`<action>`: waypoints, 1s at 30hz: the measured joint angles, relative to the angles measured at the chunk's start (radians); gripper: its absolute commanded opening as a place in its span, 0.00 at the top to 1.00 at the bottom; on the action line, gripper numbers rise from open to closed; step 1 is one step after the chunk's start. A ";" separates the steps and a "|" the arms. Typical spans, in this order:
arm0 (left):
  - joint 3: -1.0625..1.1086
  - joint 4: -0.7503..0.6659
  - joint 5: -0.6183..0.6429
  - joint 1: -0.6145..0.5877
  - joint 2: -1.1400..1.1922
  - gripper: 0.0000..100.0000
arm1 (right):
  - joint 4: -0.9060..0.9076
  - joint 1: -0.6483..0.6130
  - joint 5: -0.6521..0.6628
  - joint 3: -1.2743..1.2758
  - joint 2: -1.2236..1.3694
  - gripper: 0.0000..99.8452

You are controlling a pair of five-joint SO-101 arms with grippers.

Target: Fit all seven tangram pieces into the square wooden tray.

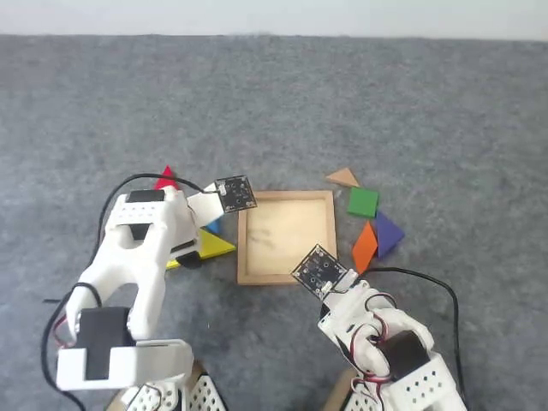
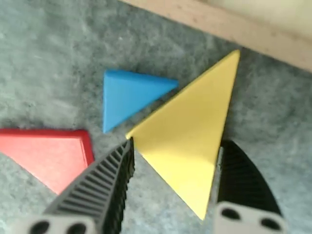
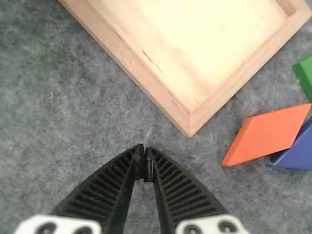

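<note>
The square wooden tray (image 1: 244, 257) lies empty mid-table, and its corner (image 3: 190, 117) is just ahead of my shut right gripper (image 3: 145, 163). My left gripper (image 2: 173, 156) stands open astride the yellow triangle (image 2: 190, 141), one finger (image 2: 109, 183) at its corner and the other alongside its edge. A small blue triangle (image 2: 129, 95) and a red triangle (image 2: 48, 151) lie close by. In the high view the yellow triangle (image 1: 216, 245) sits left of the tray. An orange parallelogram (image 3: 268, 134), a purple piece (image 3: 295, 153) and a green square (image 3: 304, 73) lie right of the tray.
A tan triangle (image 1: 342, 177) lies beyond the green square (image 1: 362, 202) at the tray's far right corner. The left arm (image 1: 141, 248) covers the mat left of the tray. The right arm (image 1: 368, 330) sits at the front right. Grey mat stretches behind the tray.
</note>
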 measured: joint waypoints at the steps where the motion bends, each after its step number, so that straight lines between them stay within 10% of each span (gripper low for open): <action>1: -0.003 0.000 -0.002 0.000 0.000 0.74 | 0.000 0.000 0.000 0.000 0.000 0.99; 30: -0.219 0.198 -0.091 -0.015 0.215 0.65 | 0.000 0.000 0.000 0.000 0.000 0.99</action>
